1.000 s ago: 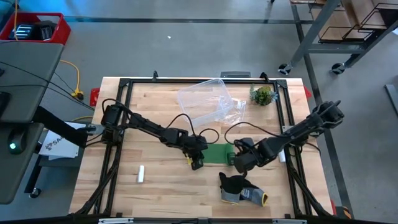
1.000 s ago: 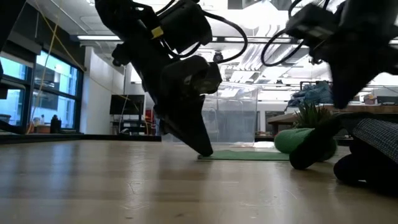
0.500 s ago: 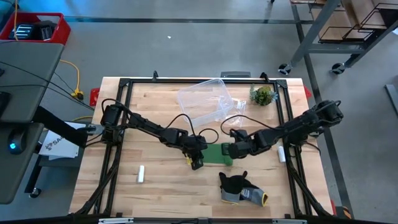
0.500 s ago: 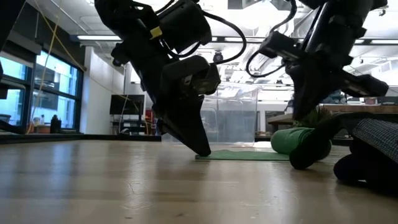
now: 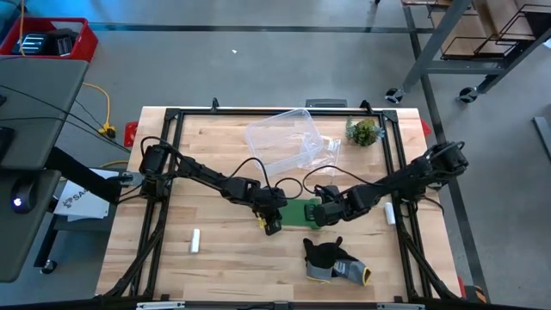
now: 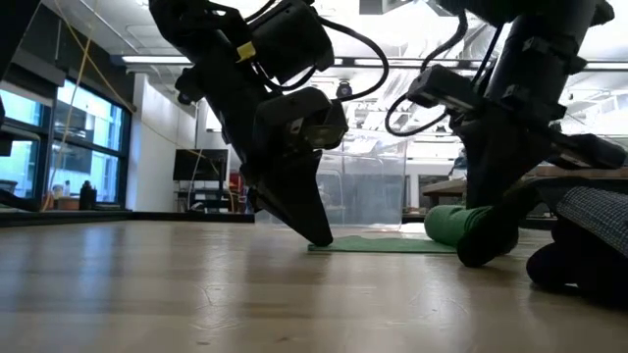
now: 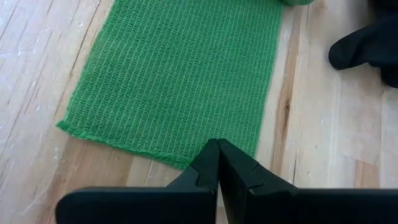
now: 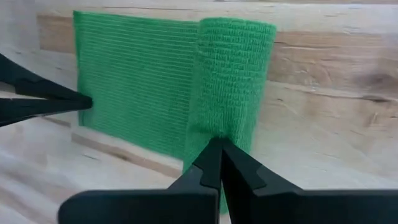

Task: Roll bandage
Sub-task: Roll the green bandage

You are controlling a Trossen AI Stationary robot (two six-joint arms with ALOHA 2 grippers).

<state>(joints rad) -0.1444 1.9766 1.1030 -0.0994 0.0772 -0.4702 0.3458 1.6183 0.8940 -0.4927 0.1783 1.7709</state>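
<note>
The bright green bandage (image 5: 297, 213) lies mid-table, partly a flat strip (image 7: 180, 68) and partly a roll (image 8: 231, 74) at its right end. My left gripper (image 5: 274, 226) is shut, its tips down on the strip's free left end. My right gripper (image 5: 325, 213) is shut too, and its tips meet the roll. The low view shows the roll (image 6: 446, 224) resting on the wood, with the strip (image 6: 388, 244) lying flat toward my left gripper (image 6: 322, 238). My left gripper presses its shut fingertips (image 7: 217, 149) down on the strip's free end edge (image 7: 186, 163), close to its near corner. The fingers slant down from the table's left and pin that single layer flat on the wood. My right gripper touches the roll's outer wrap (image 8: 219, 127) with its shut fingertips (image 8: 216, 149), toward the roll's near end. The fingers come steeply from above. The roll lies on the table.
A dark grey glove (image 5: 334, 263) lies near the front edge, right of centre, and a small white cylinder (image 5: 195, 242) lies front left. A clear plastic tub (image 5: 284, 138) and a small green plant (image 5: 363, 132) stand at the far side.
My right gripper has swung from the roll's near side toward the far edge, then come down onto the roll, shut throughout. The roll has shifted slightly toward my left gripper. My left gripper has kept the strip's end pinned.
</note>
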